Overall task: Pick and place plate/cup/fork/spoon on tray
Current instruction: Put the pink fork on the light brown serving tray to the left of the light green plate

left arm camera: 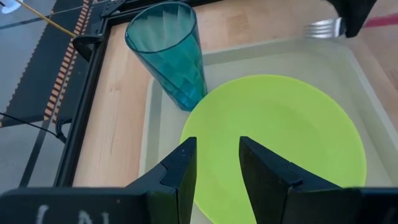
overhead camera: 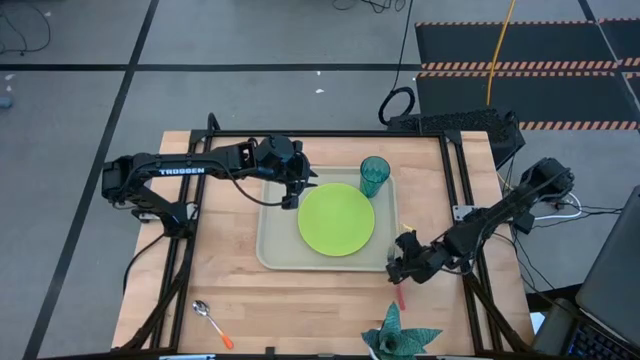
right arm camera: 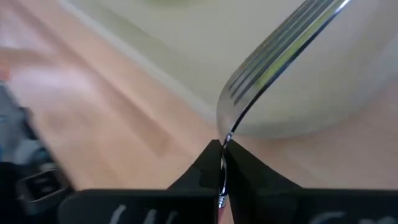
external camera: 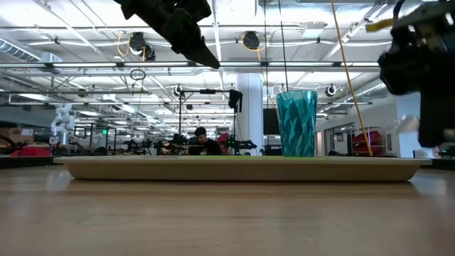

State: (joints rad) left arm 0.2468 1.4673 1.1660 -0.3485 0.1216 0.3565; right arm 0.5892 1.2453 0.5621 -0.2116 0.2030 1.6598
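Table: pale wood planks in a black frame, on grey floor marked with black tape lines.
Room: seen in the low view as a big hall with ceiling trusses and lights; a person sat far behind the tray.
Tray: lay mid-table, carrying plate and cup; cup stood upright at the tray's far right corner, just beside the plate.
Spoon: lay on the table near the front left corner, well apart from the tray.
Leafy object: sat at the table's front edge, partly cut off.
Hard to make out: fork handle partly hidden by the right claw; plate barely showed in the low view.
Right claw: closed on the fork by its neck, at the tray's front right corner, tines reaching over the rim.
Left claw: fingers parted, empty, hovered above the plate's left edge.
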